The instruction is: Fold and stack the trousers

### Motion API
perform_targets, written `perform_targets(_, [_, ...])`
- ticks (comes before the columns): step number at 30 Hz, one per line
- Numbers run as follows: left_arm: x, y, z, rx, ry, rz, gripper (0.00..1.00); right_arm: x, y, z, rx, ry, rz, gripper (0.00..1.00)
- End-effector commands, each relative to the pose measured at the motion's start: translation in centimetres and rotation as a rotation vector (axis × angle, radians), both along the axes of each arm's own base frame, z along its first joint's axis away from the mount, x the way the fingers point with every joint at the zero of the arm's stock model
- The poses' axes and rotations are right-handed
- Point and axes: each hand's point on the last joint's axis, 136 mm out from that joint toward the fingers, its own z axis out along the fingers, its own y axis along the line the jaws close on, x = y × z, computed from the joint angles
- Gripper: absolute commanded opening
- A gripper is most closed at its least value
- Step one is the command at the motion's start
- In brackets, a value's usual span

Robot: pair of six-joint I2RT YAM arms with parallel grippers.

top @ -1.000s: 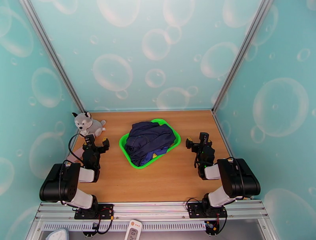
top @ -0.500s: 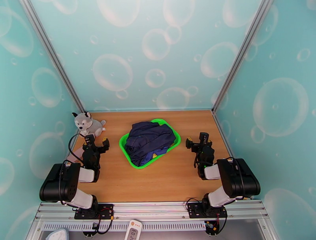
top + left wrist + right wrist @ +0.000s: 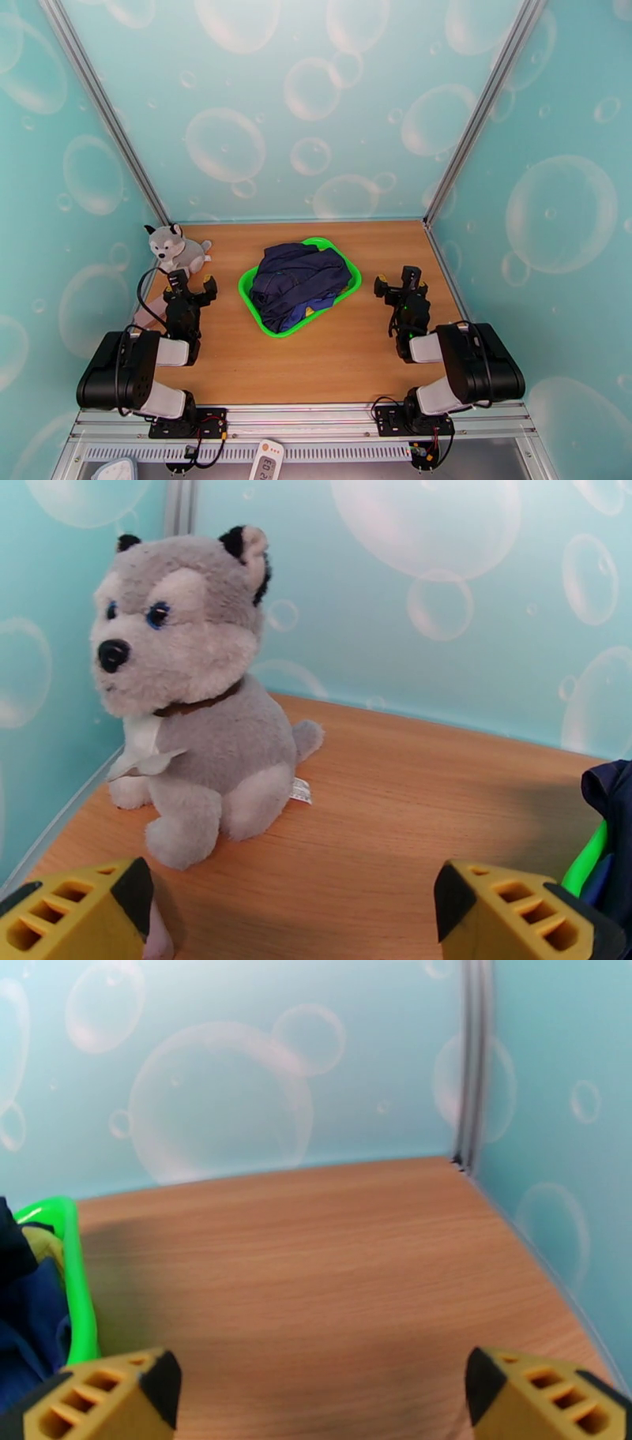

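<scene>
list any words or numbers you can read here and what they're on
white device at the near edge: dark characters on its display, too small and cut off to read
sewn tag on the plush dog: any print is too small to read
trousers, green basket: no lettering seen

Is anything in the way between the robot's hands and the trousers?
Nothing but the rim of the green basket. Bare table lies between the left hand, the right hand and the trousers inside. The toy dog sits aside, far left.
</scene>
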Motion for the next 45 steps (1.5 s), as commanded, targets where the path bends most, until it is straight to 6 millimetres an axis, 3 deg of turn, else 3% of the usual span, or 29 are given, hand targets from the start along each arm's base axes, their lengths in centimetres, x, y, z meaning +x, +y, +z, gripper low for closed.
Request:
perform_targets(1, [-1.1,1.3,5.7,-0.087,-0.086,0.118,0.99,-2.7,0.4,4.9,-0.013,-0.126,-0.096,0.99])
perform_targets(4, [0.3,-2.3,8.5,-0.221,0.013,-0.038,0.99,-1.7,3.5,6.8,0.072,0.013,0.009,0.99])
perform_targets(7, [0.4,-10.6,10.2,-0.189,0.178,-0.284,0.99,-1.4,6.4,7.7,0.193,0.195,0.109,0.99])
perform_targets(9, [-1.3,-16.7,12.1,-0.084,0.216,-0.441,0.99,-1.9,9.1,8.2,0.209,0.299,0.201,0.99])
perform_targets(12, [-3.8,-23.8,14.3,0.007,0.250,-0.681,0.99,-3.2,11.3,7.8,0.240,0.400,0.271,0.99])
perform_targets(14, [-5.0,-27.8,13.9,0.105,0.314,-0.822,0.99,-4.0,12.6,7.2,0.298,0.449,0.345,0.99])
perform_targets(17, [-5.6,-31.6,11.8,0.376,0.392,-0.837,0.99,-5.3,13.7,6.1,0.379,0.502,0.401,0.99])
perform_targets(24, [-3.7,-35.1,5.3,0.694,0.597,-0.909,1.00,-7.0,13.4,5.8,0.434,0.497,0.434,0.99])
perform_targets(30, [-0.9,-34.6,0.7,0.781,0.728,-0.836,0.99,-7.8,13.3,6.0,0.424,0.501,0.461,0.99])
perform_targets(34, [-0.7,-35.0,-1.3,0.753,0.779,-0.856,0.98,-8.1,13.3,5.9,0.420,0.506,0.471,0.99])
perform_targets(37, [-0.7,-35.0,-1.6,0.696,0.799,-0.884,0.80,-8.3,13.2,5.9,0.420,0.506,0.472,0.99])
perform_targets(43, [-0.6,-34.8,1.6,0.549,0.741,-0.939,0.05,-8.1,13.3,6.2,0.414,0.499,0.481,0.99])
perform_targets(45, [-0.4,-34.5,4.4,0.493,0.666,-0.946,0.00,-8.0,13.6,6.5,0.412,0.491,0.501,0.99])
